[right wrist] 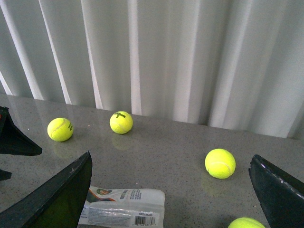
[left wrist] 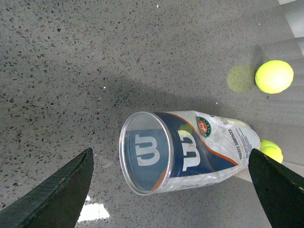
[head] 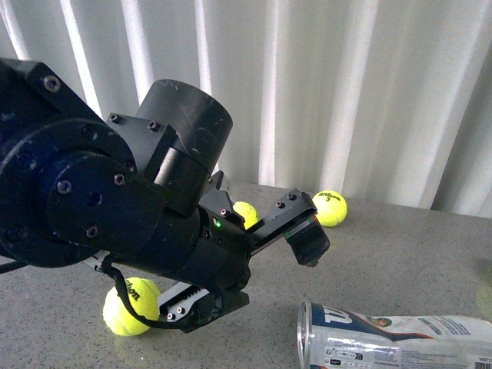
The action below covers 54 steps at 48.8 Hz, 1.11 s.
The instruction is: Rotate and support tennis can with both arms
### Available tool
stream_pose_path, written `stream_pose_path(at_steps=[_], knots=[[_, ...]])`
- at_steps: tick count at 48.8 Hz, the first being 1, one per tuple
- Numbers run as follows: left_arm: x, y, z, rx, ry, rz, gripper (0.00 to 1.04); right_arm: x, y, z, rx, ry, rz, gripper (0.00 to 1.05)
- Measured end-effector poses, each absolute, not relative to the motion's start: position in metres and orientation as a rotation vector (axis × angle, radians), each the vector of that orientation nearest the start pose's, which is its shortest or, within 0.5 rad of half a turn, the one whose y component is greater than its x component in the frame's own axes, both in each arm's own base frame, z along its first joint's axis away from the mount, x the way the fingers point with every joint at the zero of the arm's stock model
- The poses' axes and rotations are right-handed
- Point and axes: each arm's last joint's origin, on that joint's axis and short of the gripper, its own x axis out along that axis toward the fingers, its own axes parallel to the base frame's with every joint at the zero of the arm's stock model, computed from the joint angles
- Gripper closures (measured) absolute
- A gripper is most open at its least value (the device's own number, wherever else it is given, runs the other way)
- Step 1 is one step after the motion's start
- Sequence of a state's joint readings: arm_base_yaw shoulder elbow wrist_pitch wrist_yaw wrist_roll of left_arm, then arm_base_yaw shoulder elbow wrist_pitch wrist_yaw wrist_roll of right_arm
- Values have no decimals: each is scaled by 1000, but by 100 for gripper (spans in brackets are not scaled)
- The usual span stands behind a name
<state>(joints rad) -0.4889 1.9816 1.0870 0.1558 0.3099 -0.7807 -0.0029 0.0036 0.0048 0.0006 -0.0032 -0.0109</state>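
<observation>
**A:** What is carrying everything?

**B:** A grey speckled worktop [head: 400, 254] is stretching back to a white pleated curtain [head: 346, 92], which is hanging along the far edge. Yellow-green tennis balls are lying about: one [head: 330, 207] close to the far edge, another [head: 131, 306] showing under the left arm [head: 92, 200].

**A:** And the tennis can [head: 400, 338]?

**B:** It is lying on its side near the front edge, towards the right-hand end. Its silver-rimmed mouth is facing the left edge, and its label is looking crumpled.

**A:** How is the left pincer [left wrist: 170, 150] standing?

**B:** Its flat black fingers [left wrist: 57, 194] are spreading wide and gripping nothing. In its wrist view the can's mouth is showing in the gap between them. In the front view the pincer is hanging over the worktop, farther back and to the left of the can, clear of it.

**A:** The right pincer [right wrist: 171, 156]?

**B:** It is also gaping and holding nothing. Its wrist view is showing the can's barcode end [right wrist: 123, 206] between its fingers and apart from them, with three more balls [right wrist: 220, 163] lying beyond, towards the curtain.
</observation>
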Motion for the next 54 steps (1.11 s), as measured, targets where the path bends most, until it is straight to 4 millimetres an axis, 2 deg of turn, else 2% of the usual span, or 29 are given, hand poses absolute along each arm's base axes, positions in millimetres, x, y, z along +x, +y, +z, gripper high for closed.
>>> stream_pose_path(at_steps=[16, 37, 47, 54], knots=[[344, -211, 94, -675, 1075, -438, 7, 98, 0, 165, -10, -2, 0, 7], [344, -236, 88, -698, 1103, -493, 7, 98, 0, 165, -10, -2, 0, 7], [341, -239, 88, -700, 1129, -512, 7, 98, 0, 165, -10, -2, 0, 7], [339, -242, 85, -692, 1141, -524, 38, 98, 0, 165, -11, -2, 0, 7]])
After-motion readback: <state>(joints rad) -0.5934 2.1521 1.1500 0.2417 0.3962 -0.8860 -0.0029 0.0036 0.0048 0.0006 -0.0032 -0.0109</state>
